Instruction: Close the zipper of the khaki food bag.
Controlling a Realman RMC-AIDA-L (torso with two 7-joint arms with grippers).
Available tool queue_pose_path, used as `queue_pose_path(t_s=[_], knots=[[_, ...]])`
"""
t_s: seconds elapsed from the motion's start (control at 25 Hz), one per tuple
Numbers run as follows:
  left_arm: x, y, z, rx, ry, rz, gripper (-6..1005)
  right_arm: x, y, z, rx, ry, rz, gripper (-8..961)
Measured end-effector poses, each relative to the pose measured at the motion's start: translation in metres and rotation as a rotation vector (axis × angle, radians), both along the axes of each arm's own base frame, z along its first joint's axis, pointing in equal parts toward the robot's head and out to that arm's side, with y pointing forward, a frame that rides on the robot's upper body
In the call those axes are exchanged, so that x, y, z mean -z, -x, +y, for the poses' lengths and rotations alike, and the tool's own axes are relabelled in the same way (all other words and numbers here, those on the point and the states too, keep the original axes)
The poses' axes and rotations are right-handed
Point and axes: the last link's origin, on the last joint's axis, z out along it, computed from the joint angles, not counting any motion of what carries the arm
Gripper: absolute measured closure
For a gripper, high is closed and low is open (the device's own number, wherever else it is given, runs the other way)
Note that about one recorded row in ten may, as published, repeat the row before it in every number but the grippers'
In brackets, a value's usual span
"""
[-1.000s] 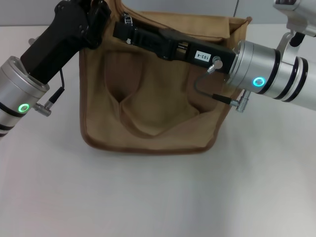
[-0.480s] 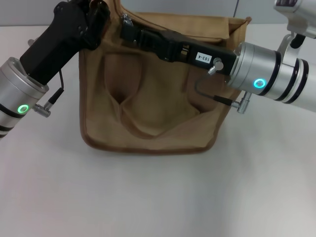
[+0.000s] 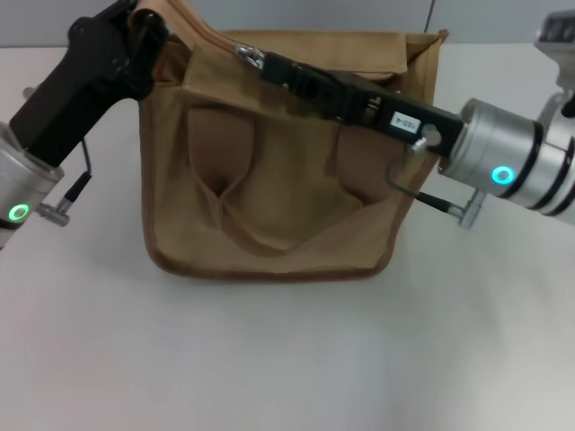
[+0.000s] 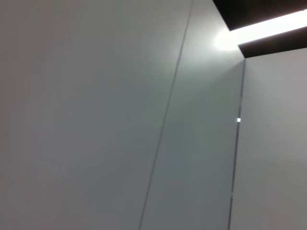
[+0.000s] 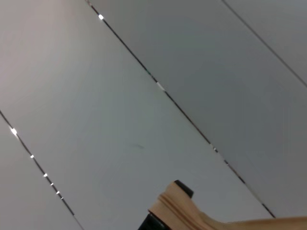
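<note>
The khaki food bag [image 3: 269, 197] stands on the white table with its front pocket facing me. My left gripper [image 3: 151, 31] is at the bag's top left corner, shut on the tan edge and strap there. My right gripper [image 3: 259, 61] reaches across the bag's top from the right. It is shut on the small silver slider and pull tab [image 3: 248, 55] of the zipper, about a third of the way along from the left corner. The zipper line itself is mostly hidden behind the right gripper. The right wrist view shows a bit of tan strap [image 5: 184, 211].
White table [image 3: 287, 359] lies in front of and on both sides of the bag. The left wrist view shows only wall and ceiling. The right wrist view shows mostly ceiling panels.
My right gripper has drawn back to the right along the bag's top, with the silver slider moving right with it. My left arm has shifted left, and the bag's top corner went with it.
</note>
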Motion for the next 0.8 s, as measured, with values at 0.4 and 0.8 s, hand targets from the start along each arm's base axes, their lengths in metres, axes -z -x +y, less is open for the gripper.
queue_pose_path(t_s=[0.4, 0.8], knots=[[-0.013, 0.027, -0.010, -0.101, -0.071, -0.009, 930, -0.010, -0.035, -0.020, 0.083, -0.004, 0.027, 900], [-0.016, 0.037, -0.015, -0.142, -0.089, -0.001, 927, -0.024, -0.057, -0.035, 0.137, -0.031, 0.079, 867]])
